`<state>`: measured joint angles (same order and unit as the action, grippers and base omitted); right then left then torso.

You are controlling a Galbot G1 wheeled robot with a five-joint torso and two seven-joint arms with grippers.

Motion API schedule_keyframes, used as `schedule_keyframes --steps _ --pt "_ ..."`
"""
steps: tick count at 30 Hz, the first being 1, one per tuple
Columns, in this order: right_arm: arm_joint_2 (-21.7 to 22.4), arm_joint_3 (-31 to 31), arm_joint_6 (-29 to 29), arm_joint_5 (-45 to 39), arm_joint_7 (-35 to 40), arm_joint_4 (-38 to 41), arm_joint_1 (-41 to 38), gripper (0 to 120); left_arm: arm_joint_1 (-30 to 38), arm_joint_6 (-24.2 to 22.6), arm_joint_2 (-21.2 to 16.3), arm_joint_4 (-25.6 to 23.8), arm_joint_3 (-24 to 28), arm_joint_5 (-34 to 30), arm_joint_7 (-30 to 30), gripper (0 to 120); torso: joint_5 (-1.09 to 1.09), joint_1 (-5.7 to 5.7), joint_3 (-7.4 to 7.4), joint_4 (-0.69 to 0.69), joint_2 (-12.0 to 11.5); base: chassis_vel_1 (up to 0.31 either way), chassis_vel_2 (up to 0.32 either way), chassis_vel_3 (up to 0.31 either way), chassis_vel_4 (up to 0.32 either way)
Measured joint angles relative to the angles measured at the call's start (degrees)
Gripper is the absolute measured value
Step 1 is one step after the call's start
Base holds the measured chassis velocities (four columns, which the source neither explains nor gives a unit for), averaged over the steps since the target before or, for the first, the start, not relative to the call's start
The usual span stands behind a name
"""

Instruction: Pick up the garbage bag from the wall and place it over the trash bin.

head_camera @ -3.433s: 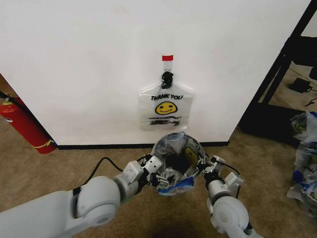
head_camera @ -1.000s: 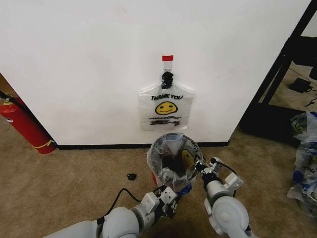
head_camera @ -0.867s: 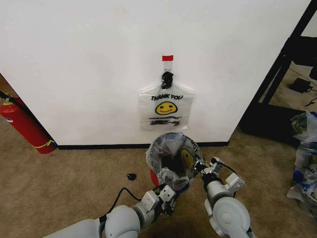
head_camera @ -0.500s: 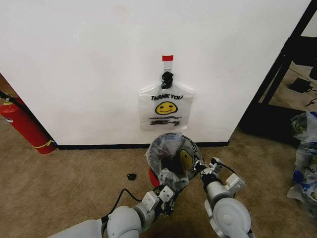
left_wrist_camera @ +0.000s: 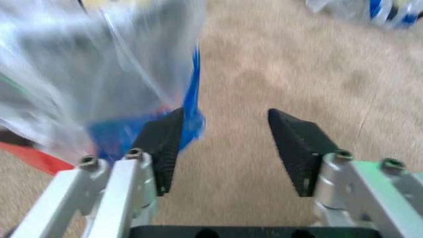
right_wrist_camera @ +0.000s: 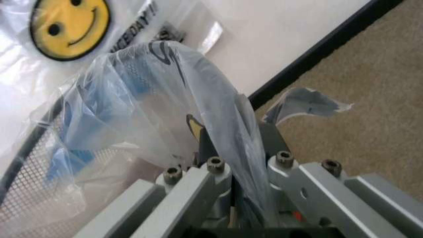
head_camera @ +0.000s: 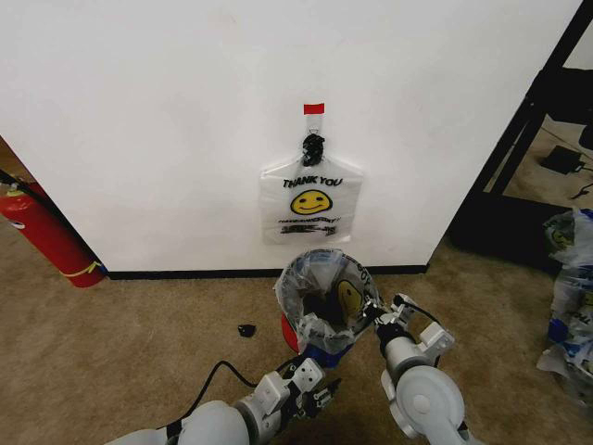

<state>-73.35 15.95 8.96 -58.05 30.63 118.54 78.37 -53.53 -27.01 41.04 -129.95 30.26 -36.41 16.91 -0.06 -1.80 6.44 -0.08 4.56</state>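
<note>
The garbage bag (head_camera: 326, 289) is draped over the trash bin (head_camera: 295, 332) in the head view, its thin clear plastic crumpled around the rim, a yellow smiley face showing on the inner right side and blue print hanging at the front. The bin stands on the carpet (head_camera: 139, 324) just in front of the wall (head_camera: 185, 120), where a flat bag (head_camera: 310, 206) of the same kind hangs from a hook (head_camera: 313, 146) under a strip of red tape (head_camera: 314, 108). The left gripper (head_camera: 320, 394) sits low, in front of the bin and apart from it, with bare carpet on its left. The right gripper (head_camera: 378, 320) is at the bin's right edge, against the plastic. A fire extinguisher (head_camera: 42, 232) leans far to the left.

In the left wrist view the left gripper (left_wrist_camera: 228, 144) has its fingers (left_wrist_camera: 297, 141) spread with nothing between them; the bag (left_wrist_camera: 99, 79) hangs beside one finger, carpet beyond.

In the right wrist view the right gripper (right_wrist_camera: 235, 186) has its fingers pressed together on a fold of the bag (right_wrist_camera: 165, 99), beside the bin's mesh side (right_wrist_camera: 33, 178).
</note>
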Motion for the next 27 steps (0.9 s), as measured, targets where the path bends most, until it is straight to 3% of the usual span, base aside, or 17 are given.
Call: schedule_keyframes --steps 6,10,13,14,19,27 --pt "-0.6 0.1 0.0 0.7 -0.7 -2.4 -0.4 1 -3.1 3.3 -0.7 -2.7 -7.6 -2.4 1.4 78 0.0 0.0 0.0 -0.02 0.0 0.0 0.0 0.0 0.0" --pt "-2.6 -1.0 0.1 0.7 -1.6 -5.5 -1.8 1 -11.6 6.7 0.4 -3.2 -20.4 -3.9 2.4 95 0.01 0.0 0.0 -0.01 0.0 0.0 0.0 0.0 0.0" --pt "-4.7 -2.3 0.5 1.0 -2.3 -8.4 -3.5 1 -19.0 8.8 2.4 -3.7 -29.0 -4.4 3.0 100 -0.01 0.0 0.0 0.02 0.0 0.0 0.0 0.0 0.0" --pt "-4.7 -2.3 0.5 1.0 -2.3 -8.4 -3.5 1 -19.0 8.8 2.4 -3.7 -29.0 -4.4 3.0 100 -0.01 0.0 0.0 0.02 0.0 0.0 0.0 0.0 0.0" --pt "-6.7 -4.0 0.7 2.7 -2.8 -12.9 -5.7 1 -24.6 12.2 5.7 -1.2 -38.4 -3.6 3.8 100 0.0 0.0 0.0 0.0 0.0 0.0 0.0 0.0 0.0" --pt "-6.4 -4.7 0.8 4.0 -5.0 -15.3 -6.2 1 -25.9 12.9 9.0 -0.5 -40.9 -3.9 3.9 100 0.01 0.0 0.0 -0.01 0.0 0.0 0.0 0.0 0.0"
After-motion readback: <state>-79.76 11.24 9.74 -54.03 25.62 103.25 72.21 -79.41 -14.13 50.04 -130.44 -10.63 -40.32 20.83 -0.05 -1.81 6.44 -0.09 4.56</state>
